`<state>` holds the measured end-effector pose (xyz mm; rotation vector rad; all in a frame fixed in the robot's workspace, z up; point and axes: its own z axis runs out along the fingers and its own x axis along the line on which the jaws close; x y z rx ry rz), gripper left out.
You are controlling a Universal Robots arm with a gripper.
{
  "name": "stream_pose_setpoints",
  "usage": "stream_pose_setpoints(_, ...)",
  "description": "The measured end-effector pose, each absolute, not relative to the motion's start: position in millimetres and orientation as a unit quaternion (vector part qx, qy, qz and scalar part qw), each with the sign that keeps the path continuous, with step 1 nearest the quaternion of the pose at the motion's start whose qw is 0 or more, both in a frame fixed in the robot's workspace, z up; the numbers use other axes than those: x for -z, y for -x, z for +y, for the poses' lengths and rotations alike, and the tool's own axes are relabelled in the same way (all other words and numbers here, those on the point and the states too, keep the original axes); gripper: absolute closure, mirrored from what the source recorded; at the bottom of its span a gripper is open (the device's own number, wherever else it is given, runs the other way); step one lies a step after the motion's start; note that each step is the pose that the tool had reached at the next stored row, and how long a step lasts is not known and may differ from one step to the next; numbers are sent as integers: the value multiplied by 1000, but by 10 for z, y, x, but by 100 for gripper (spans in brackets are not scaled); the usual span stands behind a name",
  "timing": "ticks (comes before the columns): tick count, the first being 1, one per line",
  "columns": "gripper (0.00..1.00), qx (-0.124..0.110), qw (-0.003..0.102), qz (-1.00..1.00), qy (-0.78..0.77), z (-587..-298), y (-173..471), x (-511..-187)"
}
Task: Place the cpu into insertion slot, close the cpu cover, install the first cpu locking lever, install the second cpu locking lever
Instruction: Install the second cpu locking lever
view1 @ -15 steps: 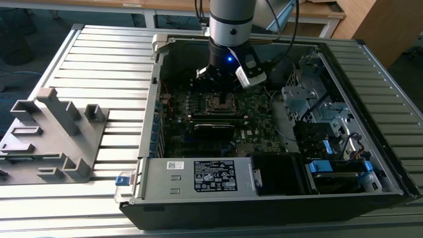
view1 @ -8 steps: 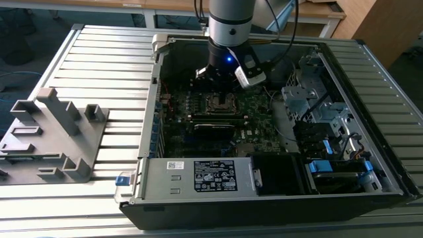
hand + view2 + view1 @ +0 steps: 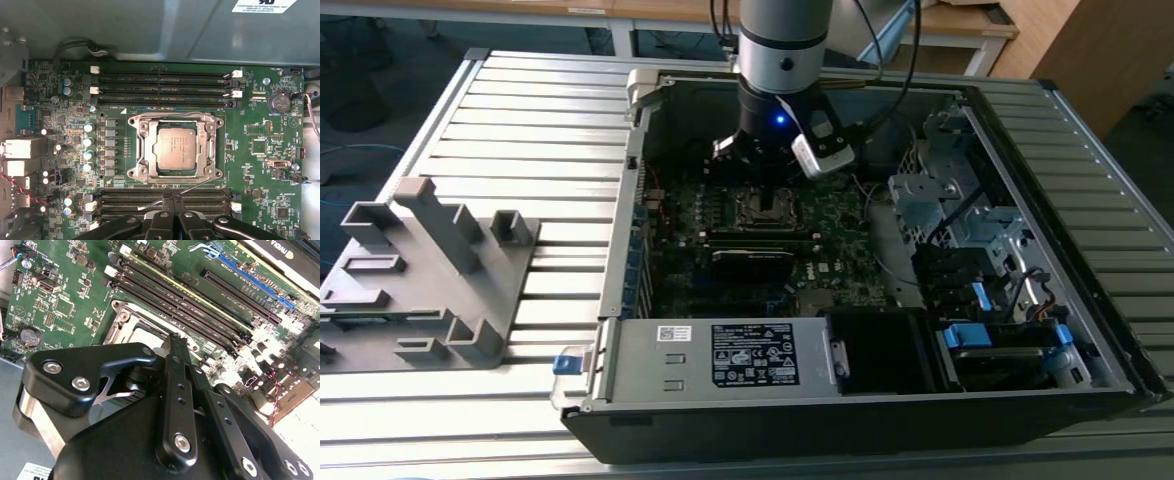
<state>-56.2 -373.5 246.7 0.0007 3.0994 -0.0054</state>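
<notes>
The pale silver cpu (image 3: 174, 146) lies flat in the insertion slot (image 3: 134, 172) on the green motherboard. The silver cpu cover (image 3: 145, 150) is folded down around it, and the chip shows through the cut-out. A thin wire locking lever (image 3: 192, 186) slants free across the socket's edge toward my fingertips. Another lever (image 3: 212, 150) runs along the socket's side. My gripper (image 3: 172, 196) hangs just beside the socket with its black fingers pressed together and nothing visible between them. The gripper (image 3: 175, 338) hides part of the socket (image 3: 131, 325). In the exterior view the arm stands over the slot (image 3: 766, 206).
Long black memory slots (image 3: 162, 86) flank the socket on two sides. The open computer case (image 3: 620, 300) walls in the board, with a power supply (image 3: 720, 355) at the front and a drive cage (image 3: 947, 200) on the exterior view's right. A grey fixture (image 3: 427, 270) sits outside.
</notes>
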Motion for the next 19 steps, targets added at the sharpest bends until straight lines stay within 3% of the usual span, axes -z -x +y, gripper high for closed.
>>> stream_pose_setpoints(19,89,2,22,1000,0,-3735,613,-2434)
